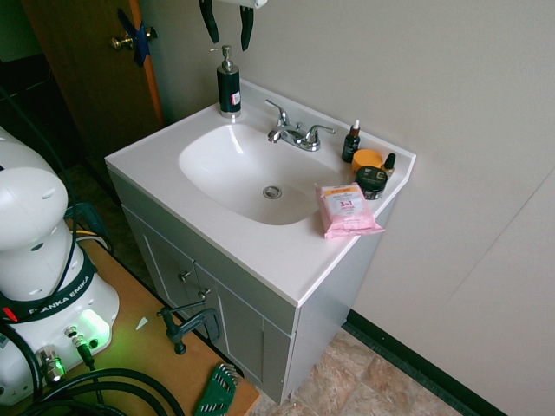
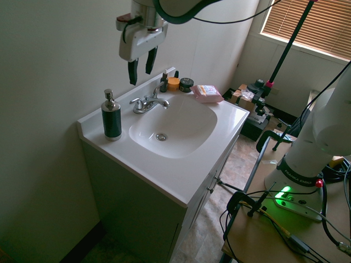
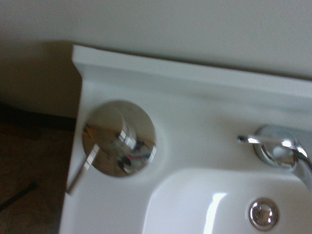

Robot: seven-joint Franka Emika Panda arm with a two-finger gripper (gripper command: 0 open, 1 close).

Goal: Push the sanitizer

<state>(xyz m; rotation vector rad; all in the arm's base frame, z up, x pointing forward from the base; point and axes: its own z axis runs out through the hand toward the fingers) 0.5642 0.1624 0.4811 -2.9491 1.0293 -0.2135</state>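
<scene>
White vanity desk (image 1: 260, 251) with a moulded oval basin (image 1: 243, 169) fills the middle of both exterior views, its back edge against a pale wall and one short end beside a brown wooden door (image 1: 87, 61). Chrome two-handled faucet (image 1: 295, 134) stands behind the basin. At the far corner from the door lie a pink soft pack of wipes (image 1: 347, 210), a round orange-lidded jar (image 1: 368, 159), a dark round jar (image 1: 372, 180) and a small dark dropper bottle with a white tip (image 1: 351, 143).

Sanitizer (image 1: 228, 82), a tall dark cylindrical pump bottle with a silver pump head and pale base, stands upright at the desk's back corner nearest the door, close to the end edge and the raised back lip. In the wrist view its silver top (image 3: 118, 138) shows from above, beside the basin rim.

The robot's two dark fingers (image 2: 140, 66) hang spread apart, pointing down, holding nothing, well above the desk. In the second exterior view they sit higher than the pump head, above the faucet. Bare white surface lies between bottle and faucet; toward the end edge little room shows.
</scene>
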